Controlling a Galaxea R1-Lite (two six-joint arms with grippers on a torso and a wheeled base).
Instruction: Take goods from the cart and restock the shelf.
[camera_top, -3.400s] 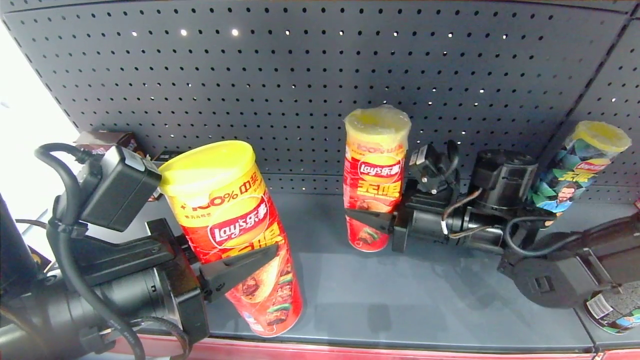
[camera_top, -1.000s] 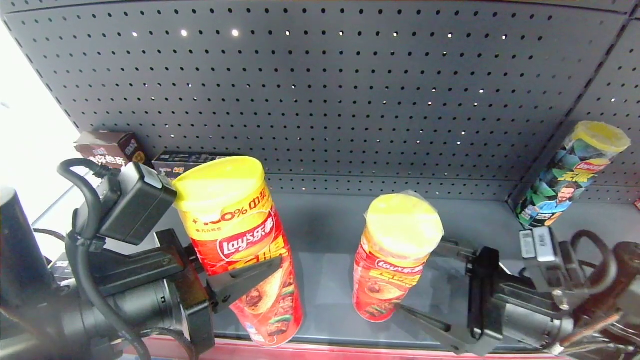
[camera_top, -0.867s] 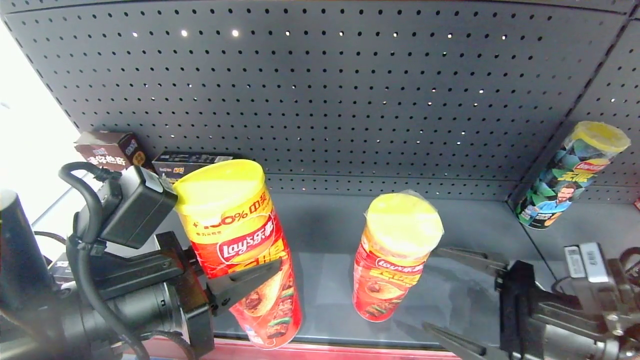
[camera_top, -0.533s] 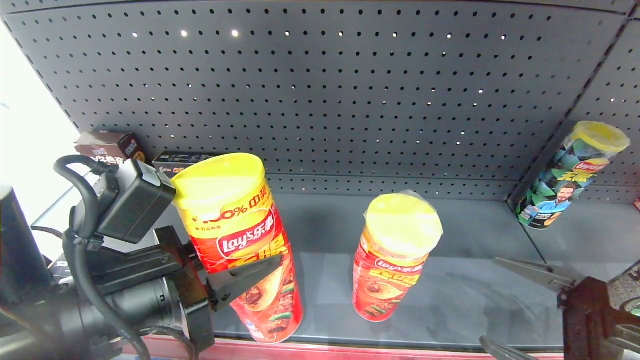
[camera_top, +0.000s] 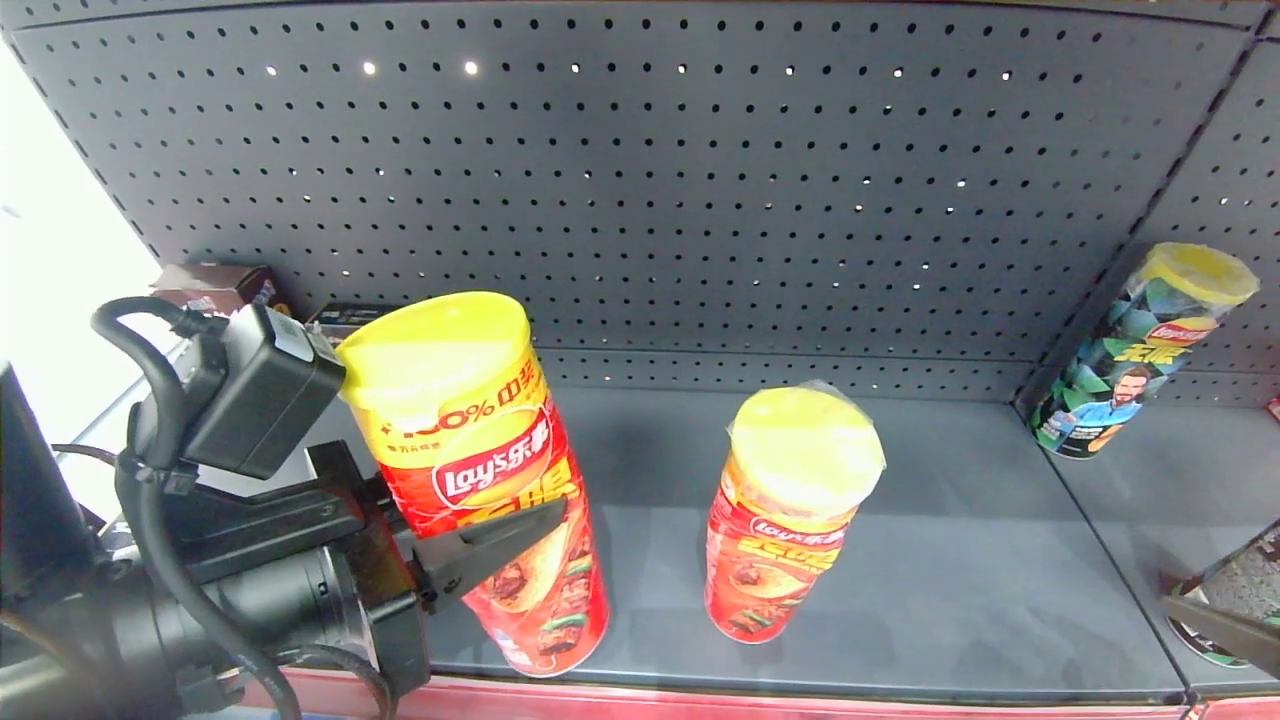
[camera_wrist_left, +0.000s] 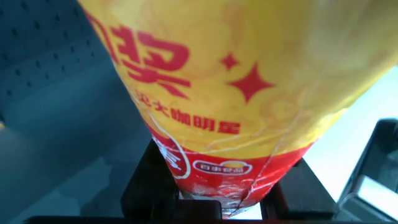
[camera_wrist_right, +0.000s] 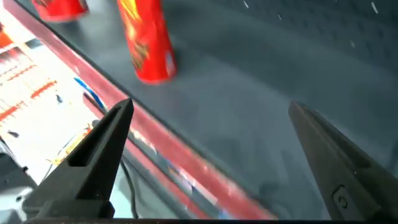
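Left claw (camera_top: 497, 545) around red can (camera_top: 462, 430)

The tool (camera_wrist_left: 219, 198) clasps a red-and-yellow chip can (camera_wrist_left: 249, 93).

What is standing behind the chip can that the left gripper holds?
Behind the chip can, a dark box sits by the pegboard wall. The can covers most of it, so its full shape is hidden.
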